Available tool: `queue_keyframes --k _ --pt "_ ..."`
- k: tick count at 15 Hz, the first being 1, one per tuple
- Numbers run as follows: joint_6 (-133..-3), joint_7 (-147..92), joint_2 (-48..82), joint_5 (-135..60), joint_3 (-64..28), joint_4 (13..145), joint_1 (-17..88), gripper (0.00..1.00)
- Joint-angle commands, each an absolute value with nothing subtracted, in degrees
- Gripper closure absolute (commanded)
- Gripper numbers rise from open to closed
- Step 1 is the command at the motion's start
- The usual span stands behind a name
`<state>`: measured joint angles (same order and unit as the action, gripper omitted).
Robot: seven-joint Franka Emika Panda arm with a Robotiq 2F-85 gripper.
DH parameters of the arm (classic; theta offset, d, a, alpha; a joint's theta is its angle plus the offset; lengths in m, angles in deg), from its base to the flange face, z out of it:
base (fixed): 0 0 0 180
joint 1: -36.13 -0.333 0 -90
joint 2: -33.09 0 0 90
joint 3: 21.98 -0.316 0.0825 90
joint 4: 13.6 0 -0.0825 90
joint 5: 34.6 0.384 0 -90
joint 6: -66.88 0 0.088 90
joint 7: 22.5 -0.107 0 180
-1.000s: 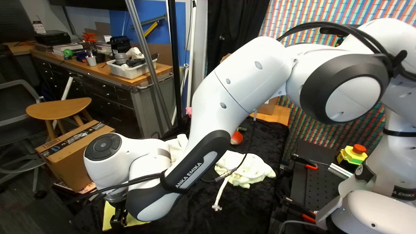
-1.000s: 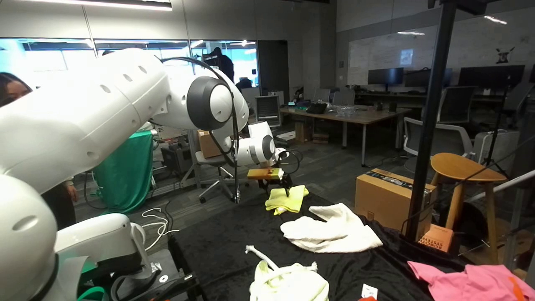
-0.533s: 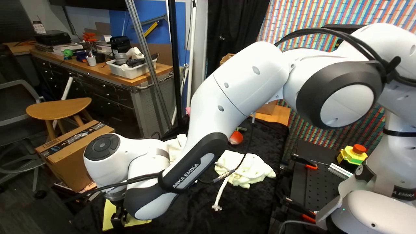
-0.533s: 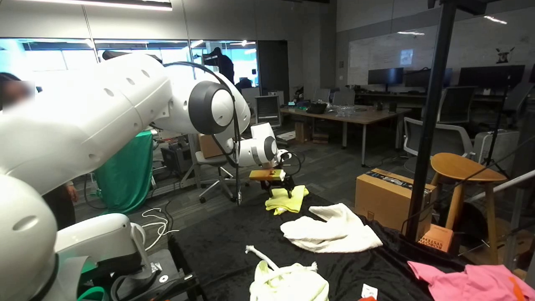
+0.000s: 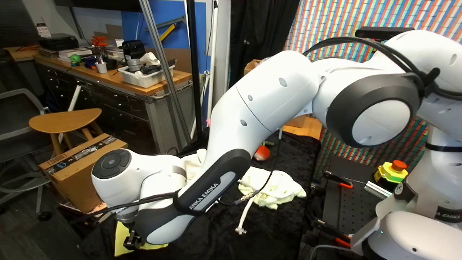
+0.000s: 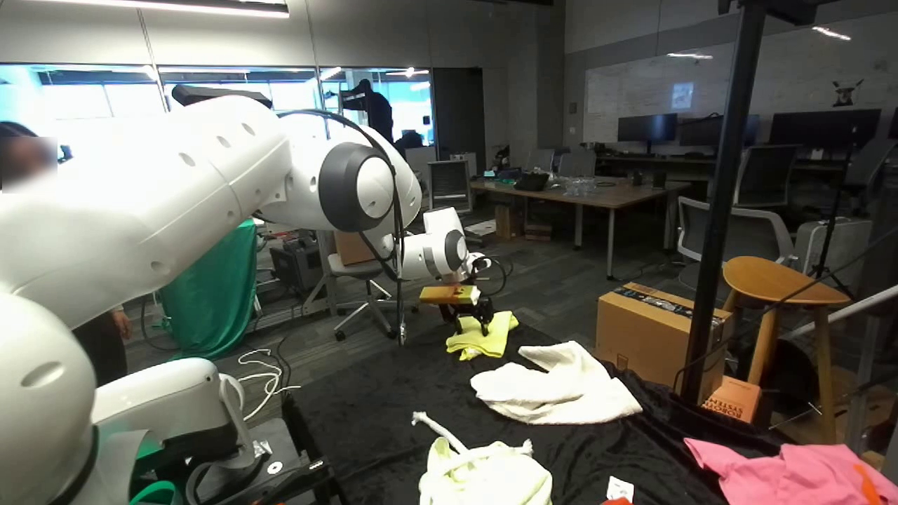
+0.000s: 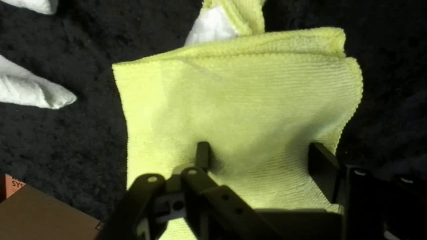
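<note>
“Wrist view, item one: yellow cloth (image 7: 240, 96), folded, hemmed layers stacked along its upper side. A flap with a white patch (image 7: 213, 25) juts out beyond.”

“Location?”

“Far corner region of the tabletop (image 6: 372, 414), as an exterior view has it; spread on a black drape (image 7: 90, 140), lying mostly flat.”

“Item two: pincer (image 7: 260, 150). State?”

“Fingers (image 7: 202, 155) wide apart, nothing clasped. One stands well inside the fabric, the other close by its side margin. Tips at or just above the weave; contact cannot be confirmed.”

“Handling advice for a sound pinch?”

“In my judgement: tips low and level first, then a slow squeeze, so the fabric gathers in a ridge between the pads. Held too high, they would likely skim the top layer alone; pressed too deep, they might nip the drape as well. Check that the finger by the margin bears on fabric, not past it.”

“Surroundings, outward?”

“White cloth (image 6: 558, 386), rumpled, along the tabletop's right edge in an exterior view. Cream cloth (image 6: 484, 477) with white cord (image 6: 442, 431), toward the near edge. Pink cloth (image 6: 793, 470), toward the near right corner. Past the right edge: cardboard box (image 6: 645, 333), wooden stool (image 6: 779, 277). Red item (image 5: 262, 153), identity unclear, near the back edge in an exterior view.”
</note>
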<state>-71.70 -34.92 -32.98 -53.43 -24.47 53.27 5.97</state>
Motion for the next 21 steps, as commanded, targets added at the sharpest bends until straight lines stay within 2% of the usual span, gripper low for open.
queue_keyframes --k 1,5,6,8,10,21 --pt "-70.25 -34.87 -34.97 -51.79 -23.76 49.29 5.4 0.55" --pt "-70.22 -35.16 -34.77 -51.81 -23.61 49.06 5.41 0.84" --pt "-70.3 -35.68 -34.26 -52.77 -24.36 49.71 5.99 0.89" --pt "-70.39 -35.92 -34.26 -52.85 -24.31 49.66 6.02 0.93" --pt "-70.52 -35.74 -33.46 -52.77 -24.64 50.52 6.18 0.89" --pt "-65.27 -39.22 -28.31 -54.4 -23.01 56.88 4.09 0.92"
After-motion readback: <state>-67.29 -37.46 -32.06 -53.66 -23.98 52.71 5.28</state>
